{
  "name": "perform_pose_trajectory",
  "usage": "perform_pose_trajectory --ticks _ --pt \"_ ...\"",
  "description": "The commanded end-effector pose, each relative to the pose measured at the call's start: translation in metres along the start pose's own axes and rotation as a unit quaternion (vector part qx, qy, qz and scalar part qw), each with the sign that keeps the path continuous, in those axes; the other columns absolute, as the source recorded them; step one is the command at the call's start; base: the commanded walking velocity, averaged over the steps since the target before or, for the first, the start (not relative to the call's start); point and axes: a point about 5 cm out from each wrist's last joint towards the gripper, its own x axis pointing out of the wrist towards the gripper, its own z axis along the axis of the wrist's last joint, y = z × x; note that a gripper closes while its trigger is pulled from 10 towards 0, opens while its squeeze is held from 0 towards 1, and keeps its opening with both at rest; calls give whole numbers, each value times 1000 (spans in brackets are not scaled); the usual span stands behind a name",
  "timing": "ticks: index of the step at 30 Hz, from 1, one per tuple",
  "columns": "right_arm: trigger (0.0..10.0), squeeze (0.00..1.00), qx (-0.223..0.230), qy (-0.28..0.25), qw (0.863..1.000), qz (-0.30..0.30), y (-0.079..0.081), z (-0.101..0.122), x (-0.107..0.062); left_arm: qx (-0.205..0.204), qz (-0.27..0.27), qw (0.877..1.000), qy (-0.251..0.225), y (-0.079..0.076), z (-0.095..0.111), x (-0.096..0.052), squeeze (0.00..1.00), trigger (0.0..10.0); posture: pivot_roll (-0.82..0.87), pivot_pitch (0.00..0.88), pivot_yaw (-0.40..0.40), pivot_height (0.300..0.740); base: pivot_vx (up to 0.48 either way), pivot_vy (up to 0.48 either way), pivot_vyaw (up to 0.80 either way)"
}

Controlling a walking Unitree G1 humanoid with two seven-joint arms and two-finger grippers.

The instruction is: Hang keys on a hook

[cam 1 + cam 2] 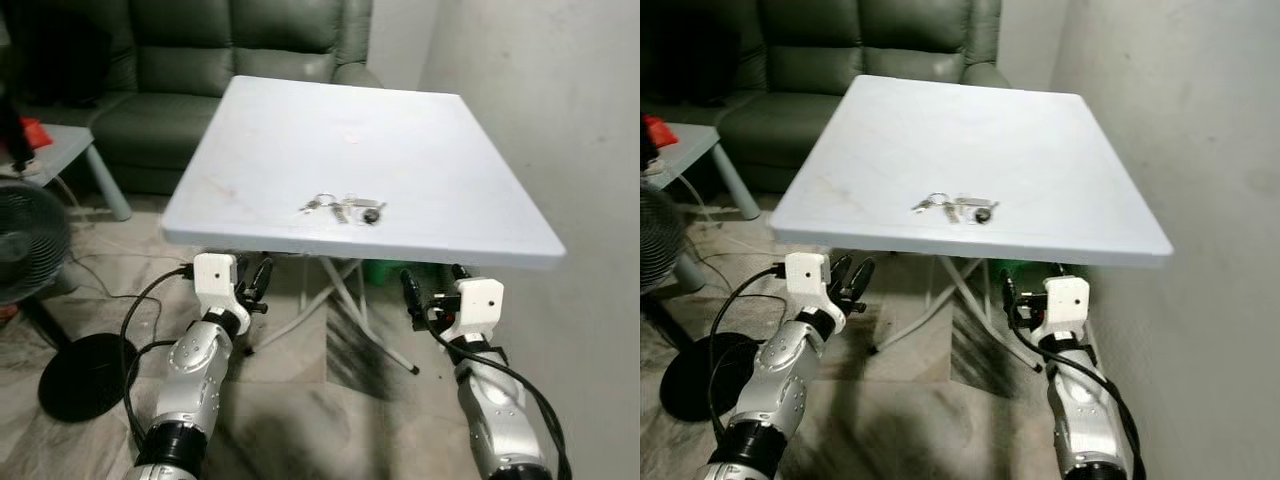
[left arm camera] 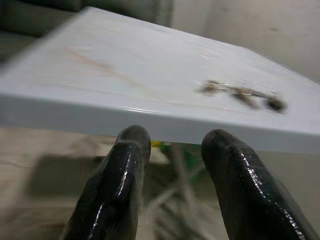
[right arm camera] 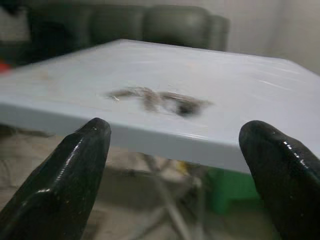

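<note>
A bunch of keys lies near the front edge of the white folding table; it also appears blurred in the left wrist view as keys and in the right wrist view as keys. My left gripper sits in front of the table's front edge, left of the keys, fingers a little apart with nothing between them. My right gripper is in front of the front edge to the right, its fingers spread wide and empty.
A dark green sofa stands behind the table. A grey side table and a black fan are at the left, with cables on the floor. A white wall runs close along the right. The table's crossed legs are underneath.
</note>
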Motion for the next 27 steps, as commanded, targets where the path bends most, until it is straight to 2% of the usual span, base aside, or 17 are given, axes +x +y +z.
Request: perform_pose_trajectory --ticks 1,5,22,27 --pt "10000 0 -8 3 1000 -15 -11 0 -3 -3 -9 1000 -1 -8 1 4 0 10000 -28 0 -20 740 0 416 0" --pt "10000 0 -9 3 1000 -14 -11 1 -3 -4 -9 1000 -8 -9 3 5 0 10000 -28 0 -23 740 0 321 0" --pt "10000 0 -13 6 1000 -6 -10 0 -3 -16 -7 1000 -2 -11 1 6 0 10000 -25 0 -28 740 0 0 0" --pt "10000 0 -13 6 1000 -3 -8 -1 -3 -16 -9 1000 -1 -10 1 6 0 10000 -24 0 -24 740 0 291 0"
